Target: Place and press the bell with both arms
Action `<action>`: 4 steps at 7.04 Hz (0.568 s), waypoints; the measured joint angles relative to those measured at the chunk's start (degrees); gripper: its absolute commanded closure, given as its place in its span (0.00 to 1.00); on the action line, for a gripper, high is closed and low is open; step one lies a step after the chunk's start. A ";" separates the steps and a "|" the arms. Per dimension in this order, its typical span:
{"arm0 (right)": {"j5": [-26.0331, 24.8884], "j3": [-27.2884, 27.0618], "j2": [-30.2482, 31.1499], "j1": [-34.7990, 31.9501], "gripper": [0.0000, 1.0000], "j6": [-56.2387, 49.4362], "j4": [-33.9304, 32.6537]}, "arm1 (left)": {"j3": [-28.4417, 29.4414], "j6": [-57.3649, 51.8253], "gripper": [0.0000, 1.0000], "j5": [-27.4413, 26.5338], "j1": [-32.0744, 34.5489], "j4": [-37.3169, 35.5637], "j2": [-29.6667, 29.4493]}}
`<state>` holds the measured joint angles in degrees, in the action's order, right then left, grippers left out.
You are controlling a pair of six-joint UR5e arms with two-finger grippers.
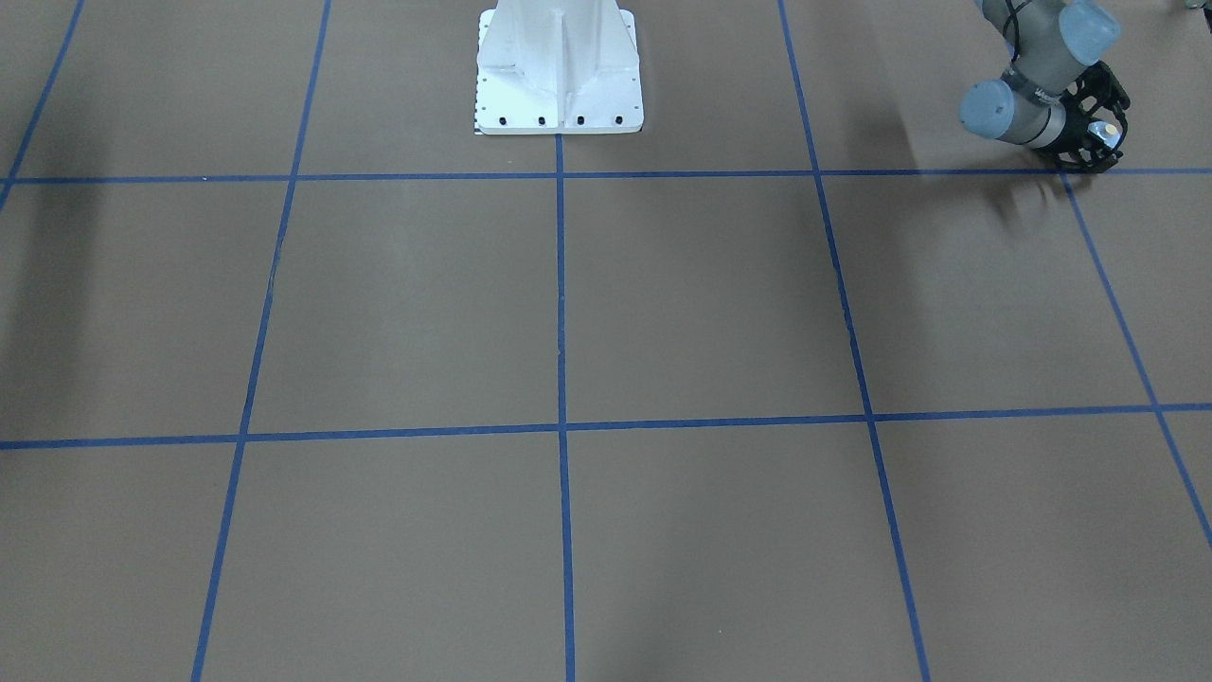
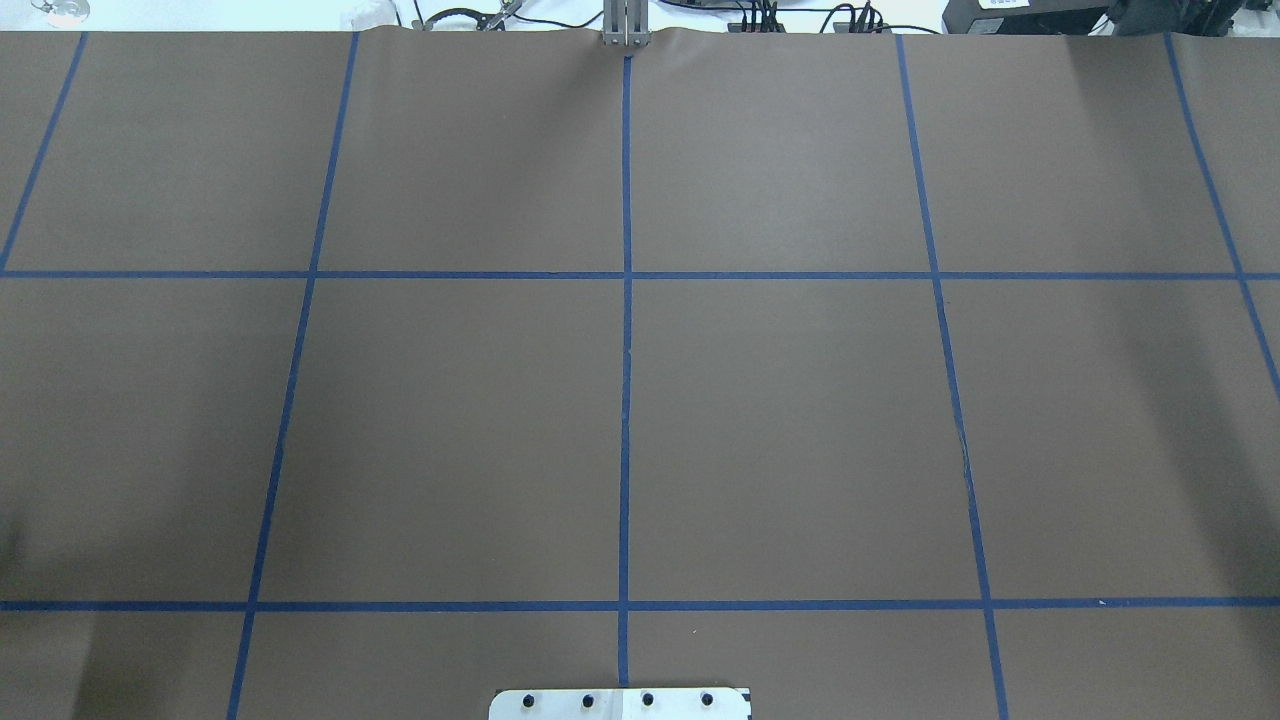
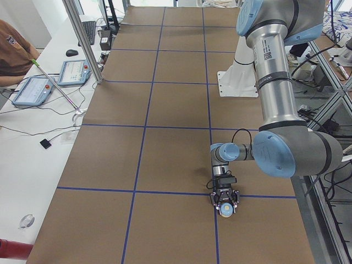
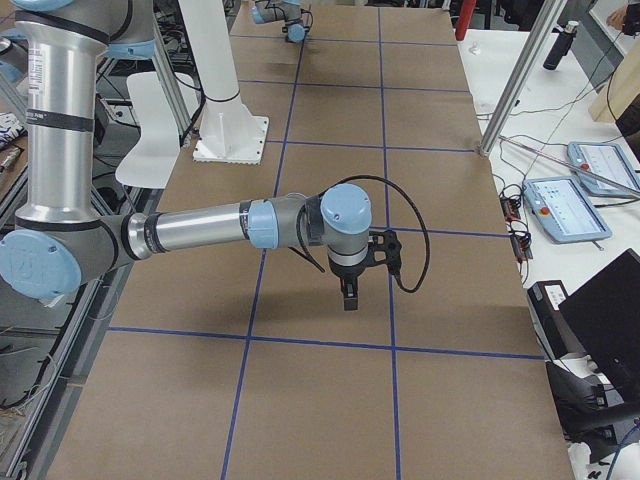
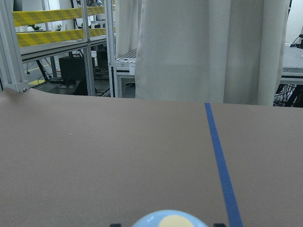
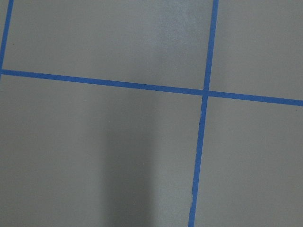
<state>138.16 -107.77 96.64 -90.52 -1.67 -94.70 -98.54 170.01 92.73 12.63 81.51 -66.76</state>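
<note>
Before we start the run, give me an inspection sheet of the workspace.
Surface: brown table with blue tape grid.
Job's things: bell held in the left gripper, low over the table near its left end.
Clutter: nothing seen.
Grippers: left shut on the bell; right gripper points down, open or shut cannot be told.
Cables: black cable loops at the right wrist.
Surroundings: white pedestal; control tablets on side benches; person at one bench.
</note>
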 measured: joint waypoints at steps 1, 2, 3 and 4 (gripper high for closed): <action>0.00 -0.21 0.09 -0.05 0.00 0.02 -0.09 | -2.04 -1.80 1.00 0.00 0.24 0.09 1.96; 0.02 -0.34 0.21 -0.07 0.00 0.06 -0.17 | -5.36 -4.18 1.00 0.00 0.50 -0.02 4.56; 0.06 -0.37 0.32 -0.09 0.00 0.08 -0.20 | -8.17 -7.02 1.00 -0.03 0.81 -0.43 6.33; 0.08 -0.37 0.34 -0.09 0.00 0.09 -0.21 | -10.43 -10.69 1.00 -0.15 2.18 -1.27 7.26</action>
<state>138.24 -108.14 96.98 -90.61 -1.58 -94.92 -108.97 159.31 92.57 14.81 80.24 -59.51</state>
